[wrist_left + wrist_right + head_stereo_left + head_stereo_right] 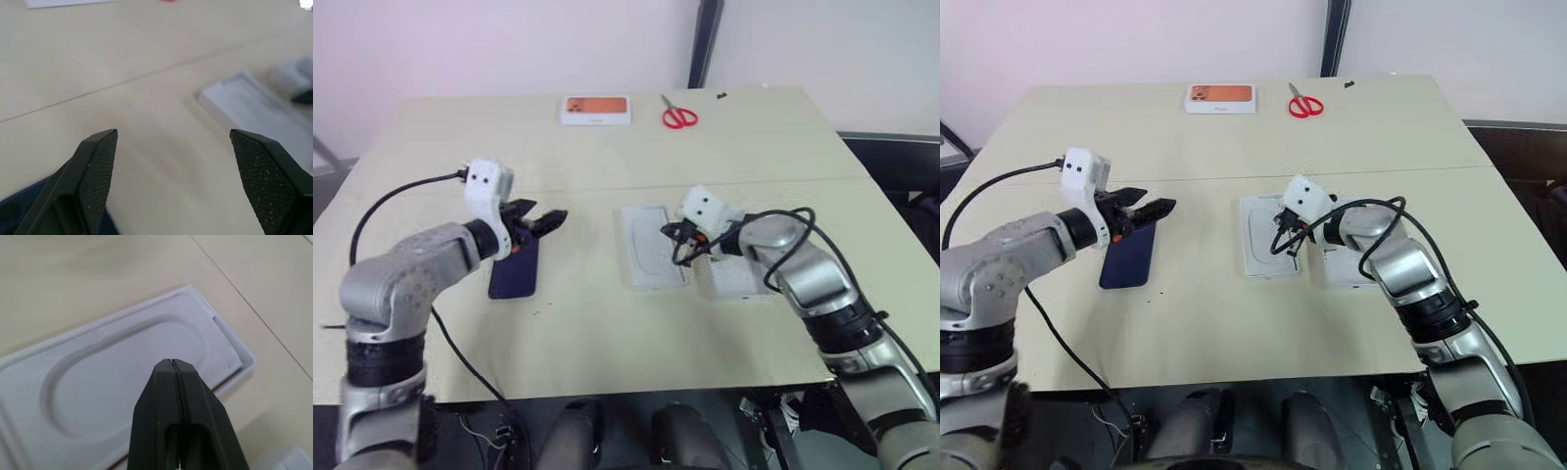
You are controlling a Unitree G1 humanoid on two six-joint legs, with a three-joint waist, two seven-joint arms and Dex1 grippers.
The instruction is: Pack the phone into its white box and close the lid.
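Beige table (pixel 607 323): spans the whole scene, with a thin seam running across the middle.

White box (pixel 651 247): lies flat near the table's centre, just short of the seam, long side running away from the robot. Holds a pale insert (pixel 122 382) with a rounded oval recess, framed by the box's raised rim.

Right gripper (pixel 171 363): hangs low over the box's right side, pointing forward and left, clenched tight with the two black fingers pressed pad to pad. Grasps nothing; cannot tell whether the tip touches the insert.

Left gripper (pixel 546 213): hovers over the far end of the phone, released, jaws spread wide with bare table between the textured pads (pixel 100 171). Carries nothing.

Lid (pixel 739 279): sits just beside the box on its right, flat on the table, mostly hidden under the right forearm; cannot tell which face is up.

Phone (pixel 514 269): rests flat on the table well to the left of the box, dark navy, glossy, outside the box and apart from it. Shows as a dark blue corner beside the left finger in the left wrist view.

White box with orange picture (pixel 596 110): lies at the far edge, well apart from everything else.

Red scissors (pixel 679 117): lie just right of that box, closed.
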